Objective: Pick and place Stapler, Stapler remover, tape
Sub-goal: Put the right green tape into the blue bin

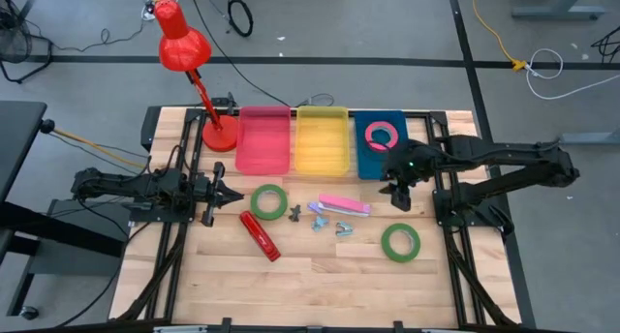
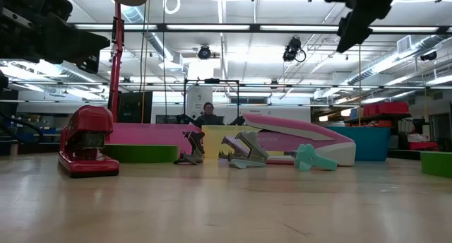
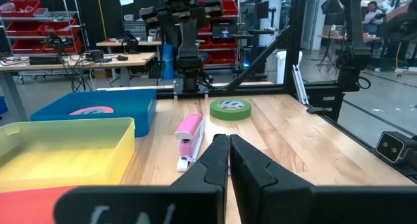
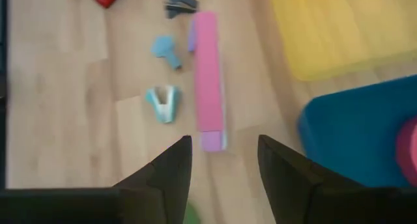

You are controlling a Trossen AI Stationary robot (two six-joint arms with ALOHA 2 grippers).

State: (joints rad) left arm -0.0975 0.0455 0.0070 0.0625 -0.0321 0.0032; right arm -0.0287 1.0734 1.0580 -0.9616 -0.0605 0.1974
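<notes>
Wooden table (image 1: 291, 275), three bins along the far edge. Barely begun: only the red-pink tape (image 1: 381, 135) sits in the blue bin (image 1: 366, 164). Still loose mid-table: two green tapes (image 1: 268, 201) (image 1: 400, 242), red stapler (image 1: 260, 235), pink stapler (image 1: 345, 205), small staple removers (image 1: 318, 217). Right gripper (image 1: 399, 199) spread apart and empty, near the blue bin; left gripper (image 1: 235, 195) pinched together, waiting near the left edge.

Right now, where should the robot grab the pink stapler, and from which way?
Probably from straight above, across the middle of the pink stapler. It lies flat on the table as a long narrow bar, so its two long sides suit the fingers. The open right gripper hangs just beside its end. The staple removers sit close to one side, so mid-length looks safest.
</notes>
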